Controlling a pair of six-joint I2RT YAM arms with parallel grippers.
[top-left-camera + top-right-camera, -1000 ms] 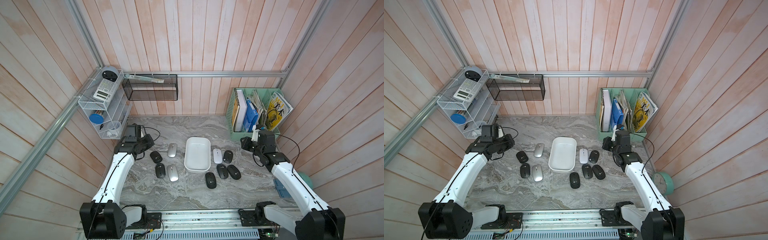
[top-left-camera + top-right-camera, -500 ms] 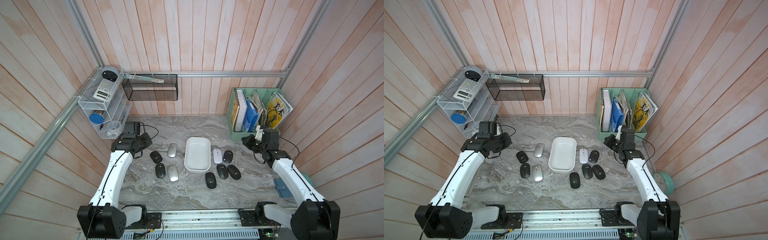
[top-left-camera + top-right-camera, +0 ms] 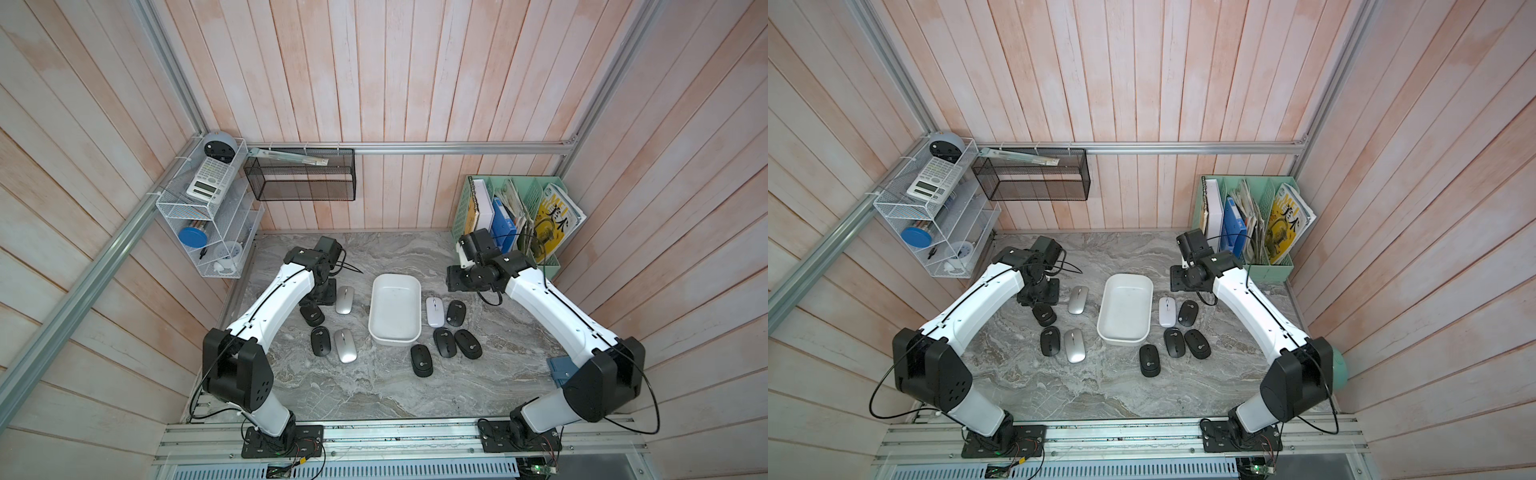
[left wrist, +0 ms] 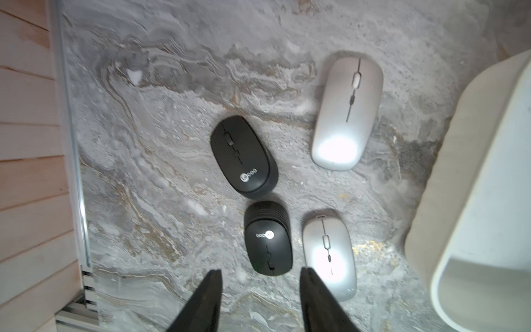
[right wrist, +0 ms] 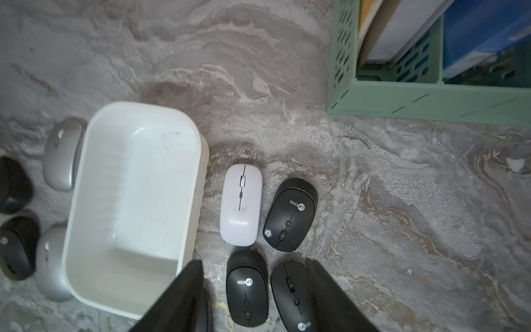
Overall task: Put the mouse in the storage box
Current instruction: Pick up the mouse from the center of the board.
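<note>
Just beside the empty storage box on the marble table lies the white mouse, with eight others spread on either side, so none is stowed yet and every step remains, while the left gripper and right gripper hover near them, jaws parted, gripping nothing

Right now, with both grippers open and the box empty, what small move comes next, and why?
Probably lower the left gripper over the black mouse lying just ahead of its open jaws; nothing is held, and the storage box stands empty.
</note>
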